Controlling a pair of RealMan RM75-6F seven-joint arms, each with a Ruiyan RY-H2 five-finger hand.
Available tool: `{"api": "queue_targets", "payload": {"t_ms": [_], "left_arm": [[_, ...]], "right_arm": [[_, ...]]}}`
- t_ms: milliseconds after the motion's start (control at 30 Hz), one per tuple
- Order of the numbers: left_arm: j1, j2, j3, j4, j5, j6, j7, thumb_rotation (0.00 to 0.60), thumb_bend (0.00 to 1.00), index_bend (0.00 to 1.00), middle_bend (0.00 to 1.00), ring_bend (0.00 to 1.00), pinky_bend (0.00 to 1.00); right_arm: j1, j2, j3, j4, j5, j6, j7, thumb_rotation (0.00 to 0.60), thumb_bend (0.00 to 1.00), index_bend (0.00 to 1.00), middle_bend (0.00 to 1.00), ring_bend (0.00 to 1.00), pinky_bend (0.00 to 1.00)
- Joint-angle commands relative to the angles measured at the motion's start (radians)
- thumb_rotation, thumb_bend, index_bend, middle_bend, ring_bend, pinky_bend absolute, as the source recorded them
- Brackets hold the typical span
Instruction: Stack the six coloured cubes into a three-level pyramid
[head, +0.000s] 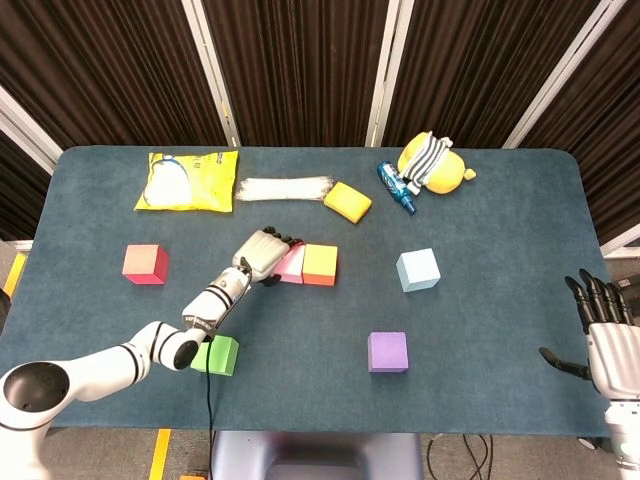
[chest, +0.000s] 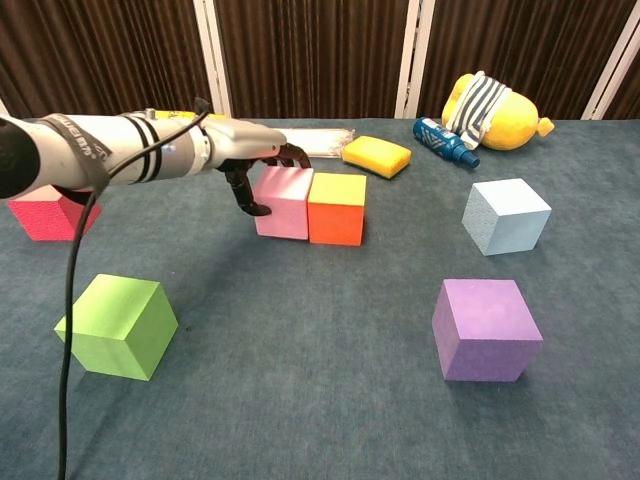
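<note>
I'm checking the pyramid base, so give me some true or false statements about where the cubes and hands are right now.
1. The pink cube sits against the orange cube. True.
2. The left hand is on the green cube. False: it grips the pink cube.
3. The purple cube is stacked on the blue cube. False: both sit apart on the table.
4. The right hand holds nothing, fingers spread. True.
5. The red cube stands alone at the left. True.

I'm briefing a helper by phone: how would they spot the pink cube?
On the blue table, look near the middle for two cubes set side by side. The pink cube is the left one, against the orange cube, and alone has the left hand on it.
</note>
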Motion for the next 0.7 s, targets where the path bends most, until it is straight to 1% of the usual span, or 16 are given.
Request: {"api": "queue_targets", "payload": {"t_ms": [33,333,700], "left_arm": [[-0.014,-0.012,-0.003,0.011,-0.022,-0.006,0.013,0.600,0.39,0.17,0.34,0.27,0.18],[-0.038,-0.027,0.014,0.041,-0.108,-0.013,0.066,0.600,0.38,0.16,0.33,0.27,0.17],[-0.055,-0.033,0.025,0.037,-0.159,-0.015,0.080,0.600,0.38,0.15,0.33,0.27,0.17]], "right_arm": [[0.002,-0.001,0.002,0.002,0.002,-0.005,0.001,0.600,0.00,0.00,0.00,0.00,0.00],[0.002,-0.001,0.005,0.015,0.009,-0.009,0.016,0.600,0.00,0.00,0.00,0.00,0.00],[-0.002,0.000,0.004,0.019,0.007,-0.006,0.020,0.600,0.00,0.00,0.00,0.00,0.00]]}}
